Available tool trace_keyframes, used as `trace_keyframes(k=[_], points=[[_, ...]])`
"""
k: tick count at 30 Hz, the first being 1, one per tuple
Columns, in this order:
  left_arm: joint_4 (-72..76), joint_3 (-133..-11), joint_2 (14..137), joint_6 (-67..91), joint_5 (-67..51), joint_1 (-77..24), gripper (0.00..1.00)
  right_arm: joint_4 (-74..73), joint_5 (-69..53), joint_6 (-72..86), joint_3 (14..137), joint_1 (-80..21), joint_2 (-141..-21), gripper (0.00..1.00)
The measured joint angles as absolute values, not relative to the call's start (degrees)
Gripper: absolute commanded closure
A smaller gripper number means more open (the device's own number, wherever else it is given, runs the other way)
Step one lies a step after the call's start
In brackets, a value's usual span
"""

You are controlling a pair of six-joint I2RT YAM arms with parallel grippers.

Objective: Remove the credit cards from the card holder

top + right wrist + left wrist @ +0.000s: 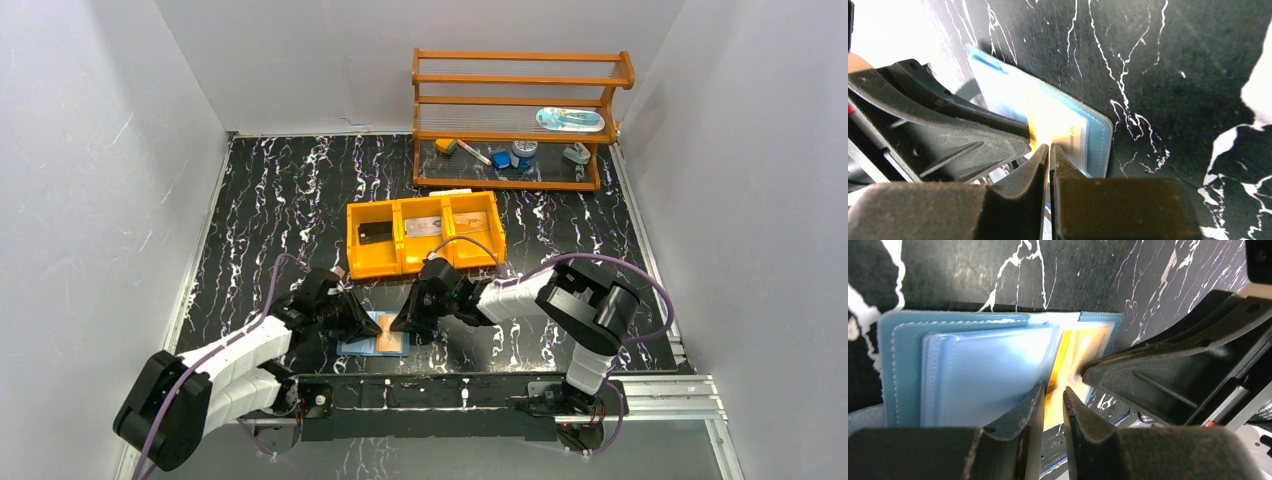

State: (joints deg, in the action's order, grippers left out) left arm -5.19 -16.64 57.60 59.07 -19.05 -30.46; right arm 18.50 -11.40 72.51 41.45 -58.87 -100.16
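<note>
Card (1083, 347), likely stiff and slick in the open holder (908, 370), wants an edge pinch; right end effector (1049, 150) clamps its edge, left end effector (1053, 395) nearly together, grip unclear.

Plain white walls (100, 150) close in the table (280, 190) on its left, far and right sides. The tabletop is black with white marble veining. A wooden shelf rack (520, 80) stands at the far right corner. A metal rail (665, 397) runs along the near edge. The light is bright and even.
</note>
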Motion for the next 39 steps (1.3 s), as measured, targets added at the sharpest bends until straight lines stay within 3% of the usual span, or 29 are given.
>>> trace_keyframes(k=[10,17,21,28,39], points=[[1.7,-16.4,63.9,57.8,-23.1,-30.1,1.0,19.3,-14.6,73.3,40.6,-59.0,-100.4,0.85],[-1.2,-19.3,65.3,52.0,-23.4,-30.1,1.0,18.0,-14.3,72.9,40.8,-59.1,-99.8,0.67],[-1.8,-21.3,65.2,49.7,-23.3,-30.1,1.0,10.3,-11.4,69.6,43.6,-59.7,-97.2,0.63],[-3.0,-21.5,65.1,47.9,-23.4,-30.1,0.81,-0.4,-6.9,66.4,46.0,-59.8,-94.1,0.63],[-3.4,-24.4,64.6,45.8,-26.7,-30.1,0.68,-14.1,0.9,64.7,46.6,-59.8,-88.6,0.6]])
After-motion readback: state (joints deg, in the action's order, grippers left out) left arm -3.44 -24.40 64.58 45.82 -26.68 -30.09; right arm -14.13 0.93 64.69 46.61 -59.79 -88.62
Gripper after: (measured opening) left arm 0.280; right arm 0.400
